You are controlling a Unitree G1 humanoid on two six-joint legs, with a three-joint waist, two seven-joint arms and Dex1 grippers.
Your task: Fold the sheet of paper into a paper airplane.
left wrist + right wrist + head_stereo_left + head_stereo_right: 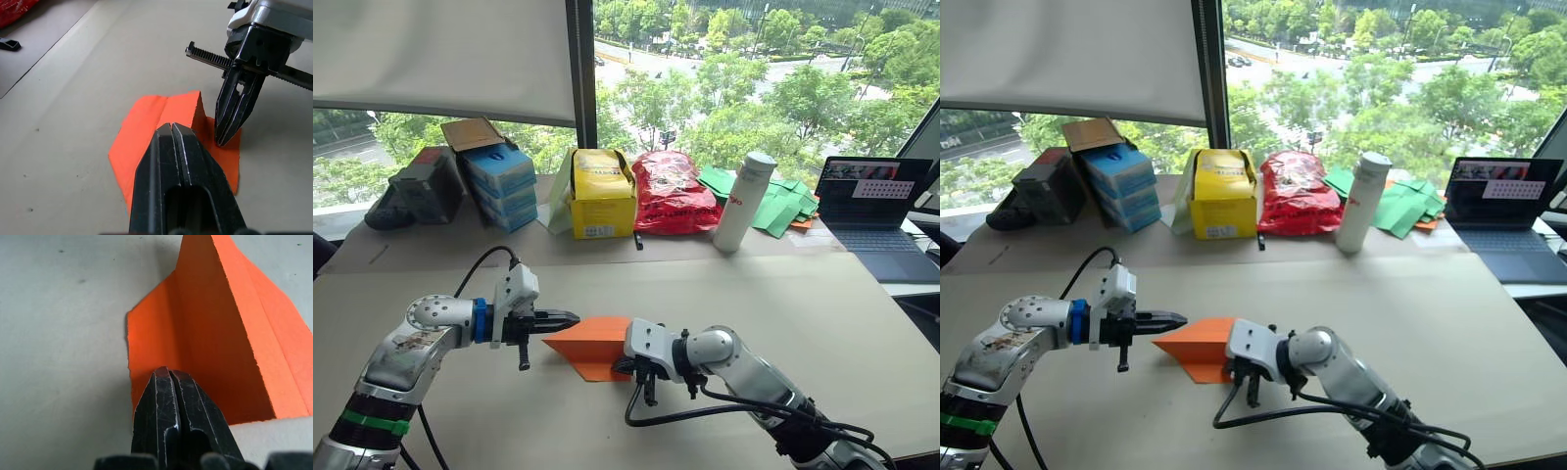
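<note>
Both end effectors, left point(570, 318) and right point(221, 142), closed, tips over the half-folded, creased orange sheet of paper point(592, 345).

The sheet of paper point(592, 345) lay on the table point(783, 294) between my left gripper point(570, 318) and right gripper point(625, 368).

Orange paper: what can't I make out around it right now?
- Left eye view: the right gripper covers the paper's near right corner.
- Left wrist view: the left gripper blocks the paper's middle.
- Right wrist view: a raised flap hides what lies behind it; the picture edge cuts the paper off.
- Whether either shut tip presses the paper: unclear.
</note>
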